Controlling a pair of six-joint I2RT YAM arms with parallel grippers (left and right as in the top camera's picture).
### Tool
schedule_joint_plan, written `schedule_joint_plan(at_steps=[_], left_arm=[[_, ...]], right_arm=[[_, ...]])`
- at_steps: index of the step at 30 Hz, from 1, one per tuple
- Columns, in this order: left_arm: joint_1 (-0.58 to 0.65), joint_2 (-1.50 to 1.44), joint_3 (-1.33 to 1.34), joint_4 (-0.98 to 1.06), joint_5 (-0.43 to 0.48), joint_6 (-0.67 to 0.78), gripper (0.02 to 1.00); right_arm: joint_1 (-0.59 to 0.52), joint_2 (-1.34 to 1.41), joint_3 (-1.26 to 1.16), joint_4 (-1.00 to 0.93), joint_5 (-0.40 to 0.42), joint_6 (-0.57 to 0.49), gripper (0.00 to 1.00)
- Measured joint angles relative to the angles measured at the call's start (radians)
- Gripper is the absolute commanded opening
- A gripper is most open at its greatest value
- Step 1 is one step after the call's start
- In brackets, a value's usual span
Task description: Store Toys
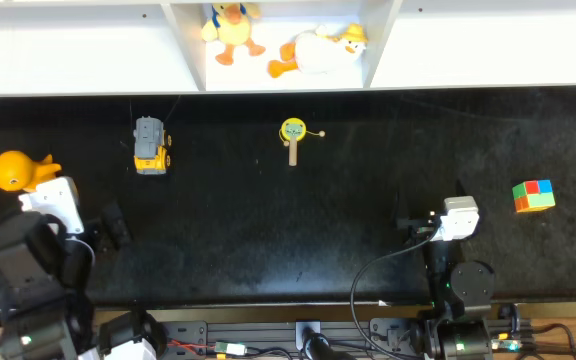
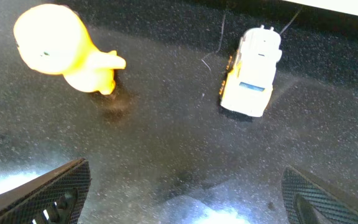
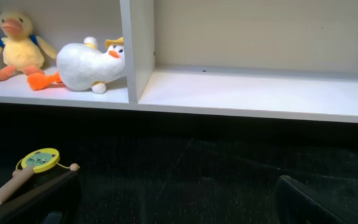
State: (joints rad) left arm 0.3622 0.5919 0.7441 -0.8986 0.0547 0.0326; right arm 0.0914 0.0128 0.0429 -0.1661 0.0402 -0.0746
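While no toy is held by either arm, the step in hand is judged to be the choice of, and approach to, the next toy.

1. The shelf unit (image 1: 88, 60) runs along the far edge of the black mat (image 1: 268, 230). Its middle bay holds the white plush duck (image 1: 318, 52) and the yellow plush duck (image 1: 231, 28), so two toys count as stored.
2. The left gripper (image 2: 183, 180) hangs above the mat with its fingers wide apart and nothing between them. The right gripper (image 3: 178, 186) is likewise spread and unloaded, and faces the shelf.
3. Four toys lie on the mat, not yet stored:
   - the orange duck (image 1: 13, 170), at the far left;
   - the toy truck (image 1: 150, 146), beside the duck but apart from it;
   - the colour cube (image 1: 533, 196), at the far right;
   - the rattle drum (image 1: 293, 135), in front of the middle bay.

Next move, as a judgement: the left arm is nearest the duck and truck. It must centre over one, descend, and close across the body.

Clearances: the toys lie well apart, giving finger room on every side. The shelf floor forms a raised lip, so a carried toy must be lifted over it. The divider (image 3: 135, 50) bounds the middle bay, and the bay beside it offers open floor.
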Motion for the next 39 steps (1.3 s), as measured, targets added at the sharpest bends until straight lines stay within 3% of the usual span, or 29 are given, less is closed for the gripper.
schedule_joint_plan(at_steps=[16, 27, 39], left_arm=[[0.384, 0.323, 0.177, 0.076, 0.305, 0.306, 0.996], [0.629, 0.345, 0.177, 0.065, 0.472, 0.533, 0.996], [0.681, 0.443, 0.179, 0.071, 0.534, 0.727, 0.998]], right_arm=[[0.0, 0.0, 0.0, 0.0, 0.0, 0.0, 0.993], [0.0, 0.0, 0.0, 0.0, 0.0, 0.001, 0.996], [0.0, 0.0, 0.0, 0.0, 0.0, 0.0, 0.996]])
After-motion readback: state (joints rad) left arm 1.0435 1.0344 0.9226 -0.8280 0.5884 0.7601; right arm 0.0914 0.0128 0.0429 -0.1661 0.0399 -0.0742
